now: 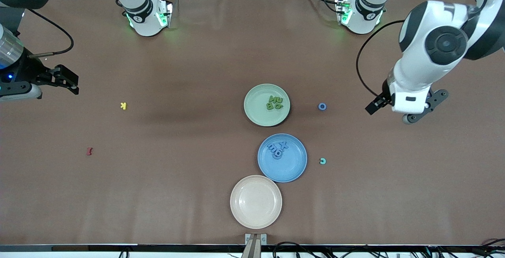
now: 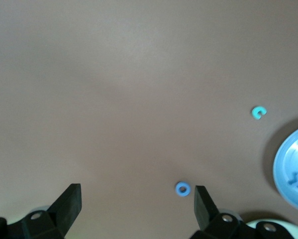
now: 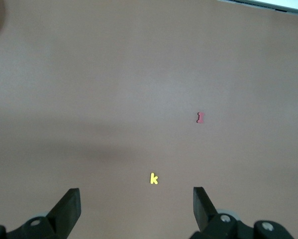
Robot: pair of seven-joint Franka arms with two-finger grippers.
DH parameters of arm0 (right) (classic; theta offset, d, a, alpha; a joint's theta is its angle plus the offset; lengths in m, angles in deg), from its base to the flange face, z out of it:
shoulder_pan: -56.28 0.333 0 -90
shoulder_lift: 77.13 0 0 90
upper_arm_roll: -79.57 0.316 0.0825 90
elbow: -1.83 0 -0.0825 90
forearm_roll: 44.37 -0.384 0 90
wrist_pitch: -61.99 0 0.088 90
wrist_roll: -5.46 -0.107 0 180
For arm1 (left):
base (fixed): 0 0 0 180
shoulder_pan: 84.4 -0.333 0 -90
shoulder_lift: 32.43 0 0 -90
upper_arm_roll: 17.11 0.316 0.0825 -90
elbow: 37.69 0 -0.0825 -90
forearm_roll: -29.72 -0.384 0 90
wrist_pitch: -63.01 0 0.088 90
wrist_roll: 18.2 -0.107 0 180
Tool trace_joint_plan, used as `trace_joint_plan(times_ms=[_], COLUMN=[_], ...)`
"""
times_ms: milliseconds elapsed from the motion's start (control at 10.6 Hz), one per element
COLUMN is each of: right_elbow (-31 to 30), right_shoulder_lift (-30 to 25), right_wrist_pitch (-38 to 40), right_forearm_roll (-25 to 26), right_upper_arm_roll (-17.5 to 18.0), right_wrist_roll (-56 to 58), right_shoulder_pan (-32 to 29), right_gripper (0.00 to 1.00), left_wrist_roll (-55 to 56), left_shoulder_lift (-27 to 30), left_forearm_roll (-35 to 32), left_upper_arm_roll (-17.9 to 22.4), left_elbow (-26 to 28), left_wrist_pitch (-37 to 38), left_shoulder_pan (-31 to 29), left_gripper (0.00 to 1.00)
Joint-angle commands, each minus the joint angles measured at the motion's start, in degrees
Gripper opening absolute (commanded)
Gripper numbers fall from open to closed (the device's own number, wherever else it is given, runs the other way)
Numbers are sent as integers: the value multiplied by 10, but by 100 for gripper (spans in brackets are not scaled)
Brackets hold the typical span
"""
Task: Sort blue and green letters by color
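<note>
The left hand [image 2: 136, 209] hangs in the air over bare table [image 1: 189, 53] toward the left arm's end, its fingers [image 2: 69, 201] spread wide with nothing between them. In the left wrist view a blue ring-shaped letter O [image 2: 182, 188] lies on the table just by the inner side of one fingertip, untouched, and a teal letter C [image 2: 258, 112] lies farther out from the hand. In the front view the same blue O [image 1: 322, 106] sits between the left hand and the green plate [image 1: 256, 116], and the teal C [image 1: 322, 161] lies just beside the blue plate [image 1: 292, 171], nearer to the front camera than the O.

The green plate holds a small cluster of green letters [image 1: 275, 103], touching one another. The blue plate, next to it and nearer to the front camera, holds a cluster of blue letters [image 1: 278, 150]. A cream plate [image 1: 244, 210] stands nearest to the front camera, its rim touching the blue plate's.

The right hand [image 3: 136, 206] waits in the air over the right arm's end of the table, likewise wide open and holding nothing. Ahead of its fingertips in the right wrist view lies a yellow letter K [image 3: 153, 179], and farther out from the hand a dark red letter I [image 3: 200, 117]. In the front view the yellow K [image 1: 123, 106] and the red I [image 1: 89, 151] lie well apart from all three plates
</note>
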Motion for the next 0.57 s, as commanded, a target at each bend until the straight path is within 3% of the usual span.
trace_joint_plan(times_ms=[0, 189, 474], right_elbow=[4, 4, 5], right_shoulder_lift=[-1, -1, -1], right_wrist_pitch=[4, 4, 4], right_forearm_roll=[7, 7, 7], right_upper_arm_roll=[2, 1, 2], right_wrist_roll=[-5, -5, -5], right_shoulder_pan=[0, -1, 1], right_gripper=[100, 100, 100], left_wrist_roll=[-143, -267, -398], left_shoulder_lift=[77, 80, 73], left_forearm_roll=[67, 98, 117], left_upper_arm_roll=[60, 99, 109], left_elbow=[79, 80, 33], left_wrist_pitch=[-20, -24, -24], left_shoulder_pan=[11, 7, -39], left_gripper=[100, 100, 100])
